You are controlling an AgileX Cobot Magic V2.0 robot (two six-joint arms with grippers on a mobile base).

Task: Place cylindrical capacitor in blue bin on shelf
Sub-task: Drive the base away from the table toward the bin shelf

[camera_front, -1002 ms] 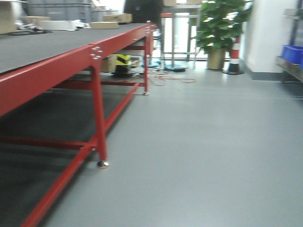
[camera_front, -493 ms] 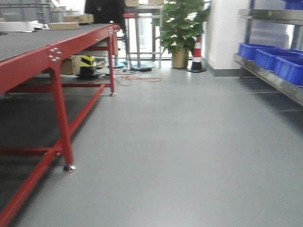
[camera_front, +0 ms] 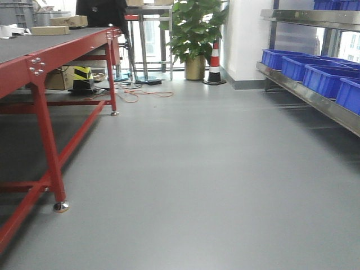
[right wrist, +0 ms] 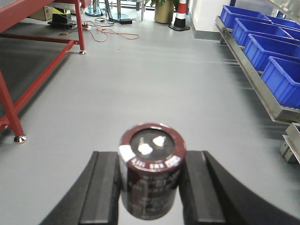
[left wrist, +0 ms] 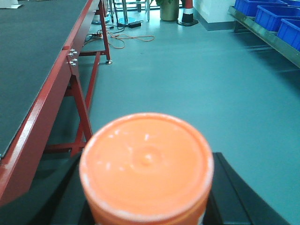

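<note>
Front view: in the last sec the view swung right and the steel shelf [camera_front: 315,100] w/ blue bins [camera_front: 322,79] came further into frame, so the base seemed to be nearing drop-off. Left wrist view: left gripper [left wrist: 147,201] clasped an orange-topped cylinder [left wrist: 146,159]. Right wrist view: right gripper [right wrist: 150,187] pinched the cylindrical capacitor [right wrist: 151,164], well left of the shelf, terminal end up toward lens, long axis upright in its grip.

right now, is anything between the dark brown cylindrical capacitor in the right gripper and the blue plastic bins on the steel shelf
Nothing visible: only bare grey floor lies between the dark brown cylindrical capacitor in the right gripper and the blue plastic bins on the shiny steel shelf.
</note>
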